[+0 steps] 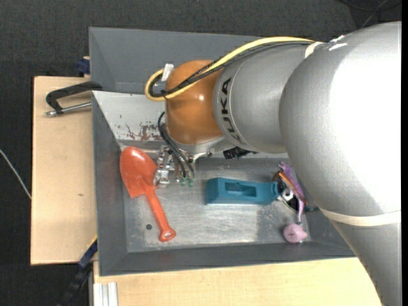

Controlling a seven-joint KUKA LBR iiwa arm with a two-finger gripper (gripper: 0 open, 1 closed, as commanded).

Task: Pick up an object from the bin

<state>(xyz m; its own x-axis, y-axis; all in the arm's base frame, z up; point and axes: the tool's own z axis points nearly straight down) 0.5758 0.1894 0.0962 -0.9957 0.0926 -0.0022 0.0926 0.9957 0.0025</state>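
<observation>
Gripper is down on the floor of the bin, left of middle, spread a little, bare metal in the gap, nothing pinched. The finger toward the view's left sits against the blade of the orange toy shovel. A blue block lies just to the right, and a pink-and-purple toy sits in the right corner.

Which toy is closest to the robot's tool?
The orange shovel: its scoop lies right beside the tool, on the bin's left. The blue block sits farther right, and the purple toy is farthest, by the right wall.
</observation>
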